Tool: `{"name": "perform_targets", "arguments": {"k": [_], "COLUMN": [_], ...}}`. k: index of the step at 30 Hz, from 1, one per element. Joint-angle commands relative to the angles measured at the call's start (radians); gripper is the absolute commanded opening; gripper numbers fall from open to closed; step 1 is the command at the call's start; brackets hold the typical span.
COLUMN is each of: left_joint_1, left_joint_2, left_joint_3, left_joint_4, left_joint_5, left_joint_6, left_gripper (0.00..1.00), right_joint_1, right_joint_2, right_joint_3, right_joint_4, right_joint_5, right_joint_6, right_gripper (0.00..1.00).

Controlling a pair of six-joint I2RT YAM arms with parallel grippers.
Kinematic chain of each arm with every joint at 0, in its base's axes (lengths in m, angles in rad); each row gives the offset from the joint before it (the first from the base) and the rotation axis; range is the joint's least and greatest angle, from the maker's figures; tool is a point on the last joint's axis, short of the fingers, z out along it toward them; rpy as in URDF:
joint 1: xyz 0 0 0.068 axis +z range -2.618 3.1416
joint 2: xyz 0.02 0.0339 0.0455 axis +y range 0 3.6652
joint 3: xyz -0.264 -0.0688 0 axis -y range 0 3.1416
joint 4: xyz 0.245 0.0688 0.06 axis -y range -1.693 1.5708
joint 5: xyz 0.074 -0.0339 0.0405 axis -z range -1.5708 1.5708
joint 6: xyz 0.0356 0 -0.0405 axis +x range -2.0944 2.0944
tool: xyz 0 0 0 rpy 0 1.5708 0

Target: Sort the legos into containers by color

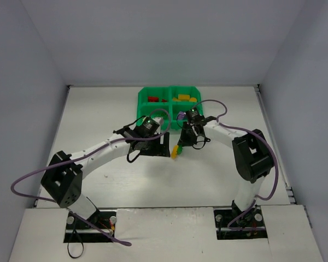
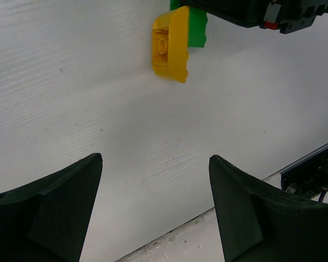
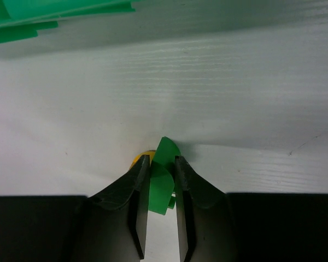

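A green lego (image 3: 163,177) stands on the table just in front of the tray, and my right gripper (image 3: 161,159) is shut on it, one finger on each side. A yellow lego (image 3: 140,159) lies against it, partly hidden behind the left finger. From above, the green lego (image 1: 180,147) and the yellow lego (image 1: 175,153) sit under the right gripper (image 1: 181,145). My left gripper (image 2: 156,161) is open and empty, low over bare table, facing the yellow lego (image 2: 169,48) and the green lego (image 2: 197,27). The left gripper (image 1: 164,146) is just left of them.
The green tray (image 1: 144,94) of containers stands at the back centre. Red legos (image 1: 153,99) lie in its back left compartment, yellow ones (image 1: 184,99) in the back right and a purple one (image 1: 181,115) in the front right. The tray's edge (image 3: 44,13) shows top left in the right wrist view.
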Motion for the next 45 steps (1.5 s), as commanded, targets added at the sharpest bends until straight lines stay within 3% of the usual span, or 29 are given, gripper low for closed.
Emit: {"name": "perform_targets", "arguments": {"k": [1, 4, 14, 18, 30, 39, 43, 45], "left_joint_1": [-0.028, -0.042, -0.043, -0.042, 0.035, 0.058, 0.078, 0.078], "left_joint_2": [0.029, 0.060, 0.129, 0.138, 0.071, 0.077, 0.075, 0.078], "left_joint_3": [0.084, 0.111, 0.149, 0.166, 0.060, 0.062, 0.045, 0.038], "left_joint_4": [0.015, 0.009, 0.003, 0.023, 0.243, 0.311, 0.363, 0.374], "left_joint_5": [-0.014, -0.011, -0.014, 0.010, 0.201, 0.293, 0.346, 0.356], "left_joint_6": [0.020, 0.020, 0.056, 0.090, 0.115, 0.102, 0.067, 0.064], "left_gripper": [0.72, 0.72, 0.72, 0.66, 0.63, 0.62, 0.54, 0.44], "right_joint_1": [0.005, 0.005, 0.003, 0.002, -0.010, -0.020, -0.021, -0.023], "right_joint_2": [0.003, -0.002, -0.066, -0.115, -0.298, -0.366, -0.385, -0.390], "right_joint_3": [0.034, 0.037, 0.014, -0.038, -0.152, -0.215, -0.230, -0.233], "right_joint_4": [-0.017, -0.015, 0.047, 0.121, 0.282, 0.365, 0.385, 0.390], "right_joint_5": [0.018, 0.018, -0.022, -0.083, -0.166, -0.227, -0.238, -0.242], "right_joint_6": [0.012, 0.011, -0.057, -0.083, -0.167, -0.186, -0.187, -0.187], "right_gripper": [0.09, 0.00, 0.00, 0.00, 0.00, 0.00, 0.00, 0.00]}}
